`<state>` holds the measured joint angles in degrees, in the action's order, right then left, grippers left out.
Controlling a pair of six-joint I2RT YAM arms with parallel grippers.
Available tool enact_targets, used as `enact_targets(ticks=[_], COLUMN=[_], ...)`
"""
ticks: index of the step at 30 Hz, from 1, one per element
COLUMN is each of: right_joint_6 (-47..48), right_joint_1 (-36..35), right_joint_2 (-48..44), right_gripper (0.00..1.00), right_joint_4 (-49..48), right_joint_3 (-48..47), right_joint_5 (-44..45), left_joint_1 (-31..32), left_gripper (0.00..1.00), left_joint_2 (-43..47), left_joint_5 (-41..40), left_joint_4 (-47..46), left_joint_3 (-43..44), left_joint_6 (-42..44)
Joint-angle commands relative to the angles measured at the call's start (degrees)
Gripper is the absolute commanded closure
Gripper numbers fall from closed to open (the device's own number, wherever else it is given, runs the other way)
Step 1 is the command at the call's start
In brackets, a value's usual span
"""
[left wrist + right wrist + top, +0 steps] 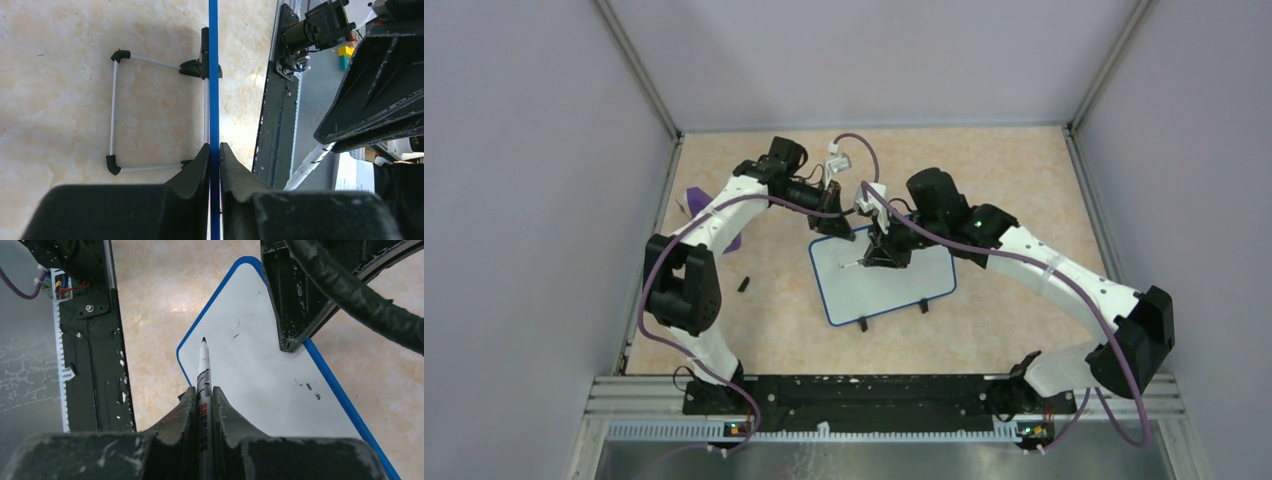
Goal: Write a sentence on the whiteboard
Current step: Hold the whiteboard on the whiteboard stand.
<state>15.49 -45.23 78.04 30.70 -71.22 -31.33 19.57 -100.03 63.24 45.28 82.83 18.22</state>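
On the beige table (1014, 190), left fingers (197, 167) cover part of whiteboard's (894, 285) far edge.

The left arm (709, 215) and the right arm (1064, 275) have smooth white shells between bulky black joints, and a purple cable (856, 135) loops along each of them. A small green light (977, 222) glows near the right arm's wrist. The black fingers (185, 412) are wedge-shaped, scuffed and flecked with white.
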Motion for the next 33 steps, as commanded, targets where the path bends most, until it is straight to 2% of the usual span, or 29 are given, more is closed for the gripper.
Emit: enact_targets(ticks=[1,3,6,11,17,22,29,30,33], right_joint_6=[0.6,0.7,0.9,1.2,1.1,0.9,0.5,0.5,0.6], right_joint_1=[-0.5,-0.6,-0.7,-1.0,-2.3,-2.4,-2.7,-2.7,-3.2], right_joint_2=[-0.5,-0.3,0.1,0.7,1.8,2.3,2.2,2.2,2.1], right_gripper=[1.00,1.00,1.00,1.00,1.00,1.00,1.00,1.00,1.00], right_joint_4=[-3.2,-2.9,-2.2,-0.5,-1.0,-0.9,-2.7,-3.2,-4.8], right_joint_3=[-0.4,-0.9,-2.3,-4.5,-4.8,-5.5,-4.9,-4.7,-3.9], right_joint_5=[2.7,2.7,2.3,2.2,2.6,2.4,3.4,3.4,3.9], left_joint_1=[0.6,0.2,-1.6,-6.6,-7.4,-7.4,-7.0,-7.0,-7.0], left_gripper=[0.78,0.70,0.64,0.64,0.71,0.86,0.94,0.92,0.76], left_joint_2=[0.7,1.6,4.1,6.1,7.6,8.6,9.3,9.1,8.7], left_joint_5=[-0.6,-1.8,-1.9,-0.1,1.4,3.7,5.3,5.1,4.1], left_joint_4=[2.7,3.3,3.1,7.6,9.4,7.7,4.8,5.0,6.6], left_joint_3=[1.1,1.1,-0.4,-1.3,-4.4,-7.1,-10.5,-10.5,-9.5], left_joint_6=[-3.2,-3.6,-4.6,-1.7,0.0,-1.8,-4.3,-4.1,-2.8])
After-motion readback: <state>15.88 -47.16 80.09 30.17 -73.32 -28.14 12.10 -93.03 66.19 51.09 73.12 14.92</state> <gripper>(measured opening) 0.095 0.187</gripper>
